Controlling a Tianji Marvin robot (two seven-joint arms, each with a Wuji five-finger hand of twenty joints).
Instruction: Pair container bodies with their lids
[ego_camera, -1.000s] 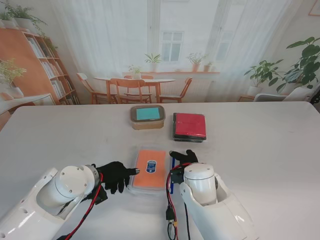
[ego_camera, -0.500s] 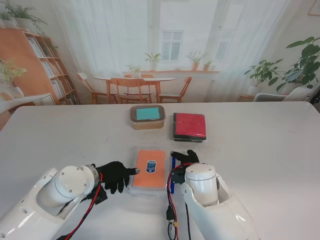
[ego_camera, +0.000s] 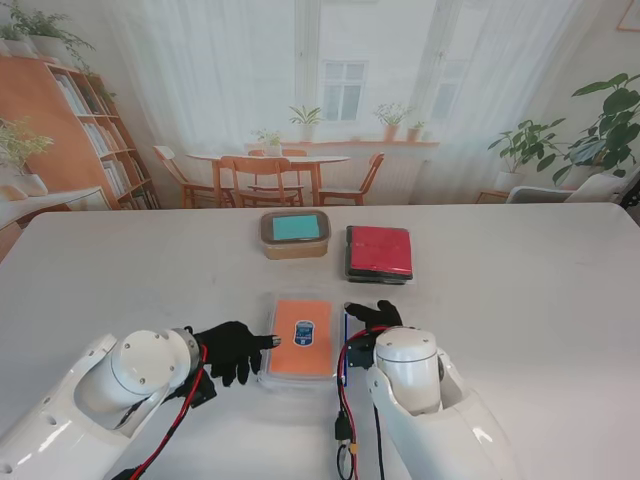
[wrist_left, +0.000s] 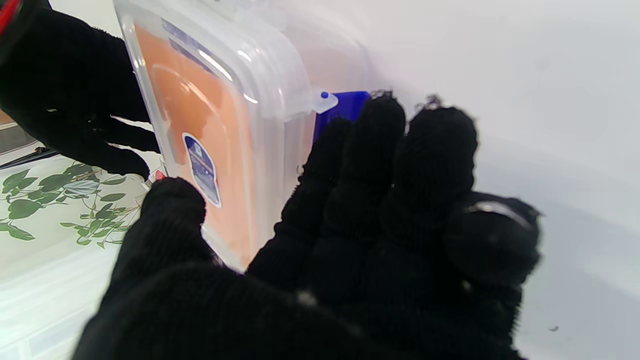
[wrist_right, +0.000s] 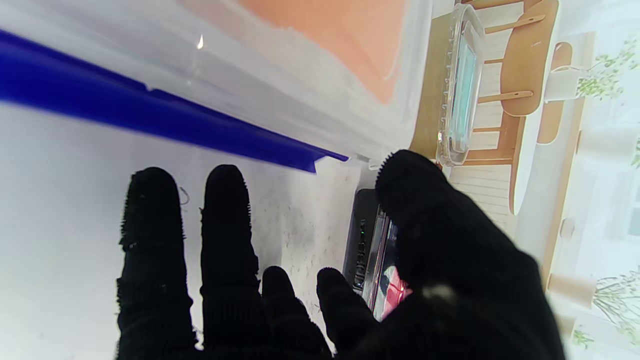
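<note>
Change: right hand (ego_camera: 372, 316) shifted slightly right, fingers spread, empty | left hand (ego_camera: 232, 349) fingers apart beside orange-lidded container (ego_camera: 301, 337)

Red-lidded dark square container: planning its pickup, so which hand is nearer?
Right. The right hand sits just nearer to me than the red-lidded container; the left hand is farther left.

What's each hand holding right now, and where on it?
Left hand flanks the orange-lidded container, thumb at its left rim; a firm hold cannot be told. Right hand is open beside it, holding nothing.
</note>
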